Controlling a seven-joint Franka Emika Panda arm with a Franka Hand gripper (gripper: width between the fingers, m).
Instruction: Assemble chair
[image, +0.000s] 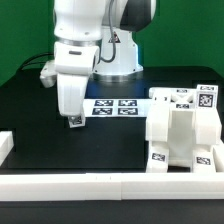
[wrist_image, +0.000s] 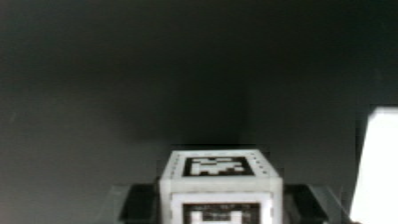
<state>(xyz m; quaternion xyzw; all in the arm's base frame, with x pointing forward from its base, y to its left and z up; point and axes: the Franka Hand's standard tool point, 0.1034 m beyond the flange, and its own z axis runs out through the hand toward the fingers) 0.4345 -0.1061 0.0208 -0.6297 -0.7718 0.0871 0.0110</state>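
My gripper (image: 73, 112) hangs over the black table at the exterior view's left, shut on a small white tagged block (image: 75, 121) of the chair. In the wrist view this block (wrist_image: 222, 172) sits between the dark fingers (wrist_image: 146, 203), one tag on its upper face and another on the face toward the camera. The gripper (wrist_image: 222, 208) holds it just above the dark mat. A larger white joined chair structure (image: 180, 130), made of slabs and blocks with several tags, stands at the exterior view's right.
The marker board (image: 113, 106) lies flat on the table behind the gripper. A long white rail (image: 100, 186) edges the table's front, with a short piece (image: 5, 146) at the left. In the wrist view a white shape (wrist_image: 381, 160) shows at the frame's edge.
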